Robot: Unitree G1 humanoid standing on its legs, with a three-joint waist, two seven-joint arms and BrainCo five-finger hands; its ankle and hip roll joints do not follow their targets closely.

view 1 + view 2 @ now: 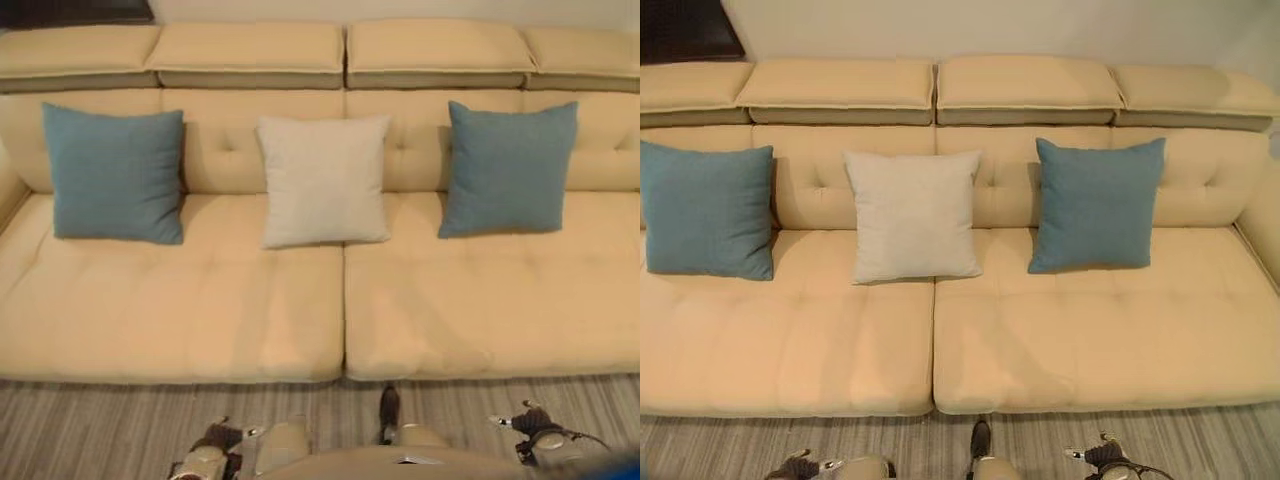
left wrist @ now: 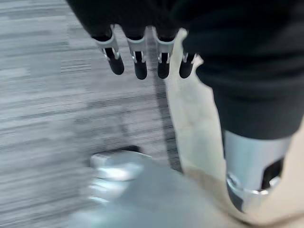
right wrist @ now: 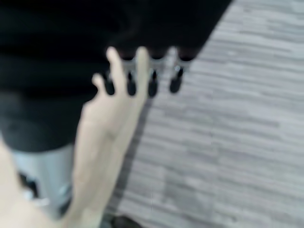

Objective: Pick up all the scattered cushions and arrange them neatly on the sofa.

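Observation:
Three cushions stand upright in a row against the back of the beige sofa (image 1: 180, 310): a blue cushion (image 1: 115, 172) at the left, a white cushion (image 1: 322, 180) in the middle and a second blue cushion (image 1: 508, 168) to the right. My left hand (image 1: 207, 452) hangs low over the floor in front of the sofa, and its fingers (image 2: 138, 61) are straight with nothing in them. My right hand (image 1: 533, 424) hangs low on the other side. Its fingers (image 3: 142, 78) are relaxed and empty too.
Grey striped carpet (image 1: 90, 425) runs along the sofa's front edge. Flat headrest pads (image 1: 250, 50) top the backrest. The sofa's front (image 2: 194, 118) passes close beside both hands. The seat in front of the cushions is bare.

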